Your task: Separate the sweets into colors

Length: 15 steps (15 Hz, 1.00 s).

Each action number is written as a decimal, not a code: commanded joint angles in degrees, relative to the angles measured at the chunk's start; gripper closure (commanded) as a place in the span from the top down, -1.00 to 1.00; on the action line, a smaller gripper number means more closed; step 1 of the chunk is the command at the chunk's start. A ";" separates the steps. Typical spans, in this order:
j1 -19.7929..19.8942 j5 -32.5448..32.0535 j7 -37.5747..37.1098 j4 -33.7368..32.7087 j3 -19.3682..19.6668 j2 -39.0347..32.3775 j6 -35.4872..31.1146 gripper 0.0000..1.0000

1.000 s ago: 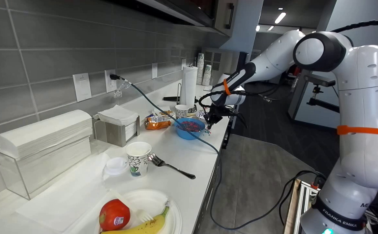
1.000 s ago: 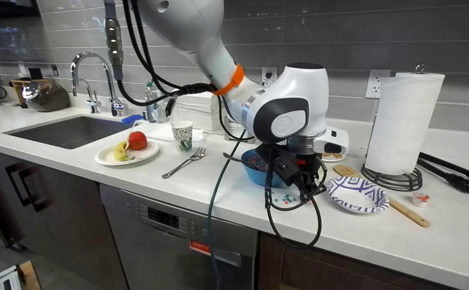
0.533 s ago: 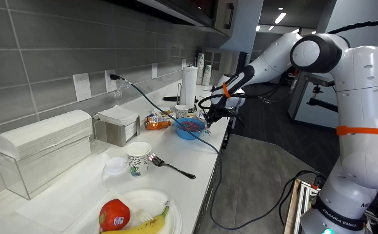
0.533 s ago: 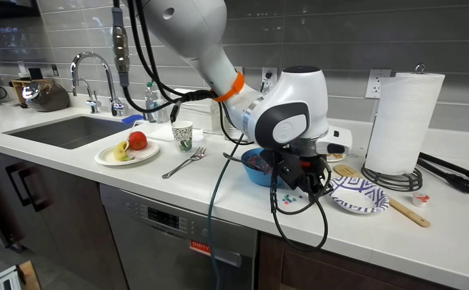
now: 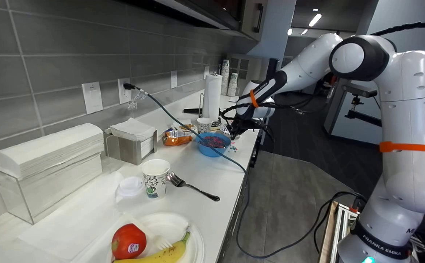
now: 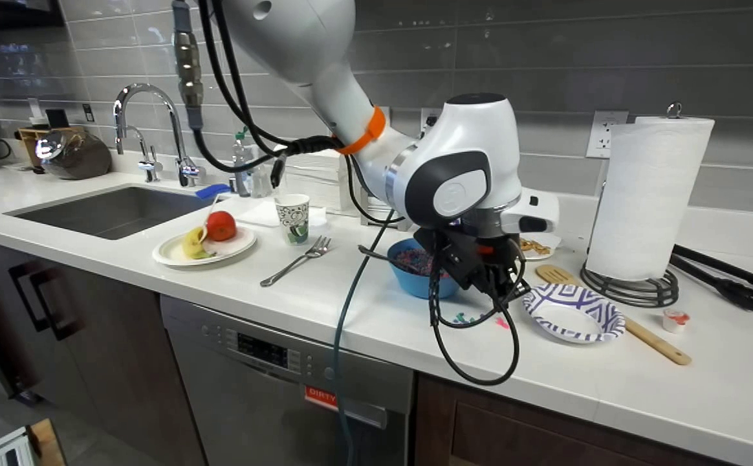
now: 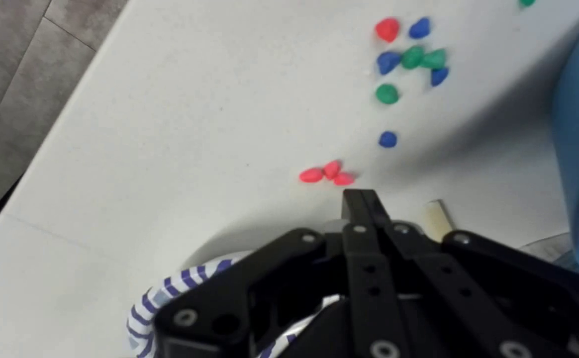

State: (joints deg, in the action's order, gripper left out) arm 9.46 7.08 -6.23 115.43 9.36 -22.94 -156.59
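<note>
Your claw (image 7: 362, 199), tips together and holding nothing, hangs just short of three red sweets (image 7: 332, 169) on the counter (image 7: 210, 129); the lone red sweet (image 7: 387, 29), likely your next reach, lies farther ahead past most blue and green sweets (image 7: 412, 57).

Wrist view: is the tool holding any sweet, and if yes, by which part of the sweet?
Nothing is held: the tool is shut, with nothing visible between its jaws. Three pink sweets lie on the counter, beyond its tips.
</note>
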 commanded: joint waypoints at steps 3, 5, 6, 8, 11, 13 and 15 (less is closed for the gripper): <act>-2.99 -5.48 -6.59 2.34 3.03 5.98 12.17 -1.00; -2.27 -4.10 -5.84 2.50 1.73 7.14 17.34 -1.00; -1.70 -2.47 -4.71 2.37 0.84 7.62 19.71 -1.00; -1.47 -1.16 -4.38 2.25 0.15 7.96 22.72 -1.00; -1.28 0.15 -4.08 2.38 -0.41 7.65 24.39 -1.00; -1.20 0.82 -3.80 2.89 -0.55 7.22 23.22 -1.00; -1.11 1.26 -3.46 3.46 -0.59 6.86 21.93 -1.00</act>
State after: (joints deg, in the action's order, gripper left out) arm 7.50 6.63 -10.89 117.49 9.47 -16.18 -133.32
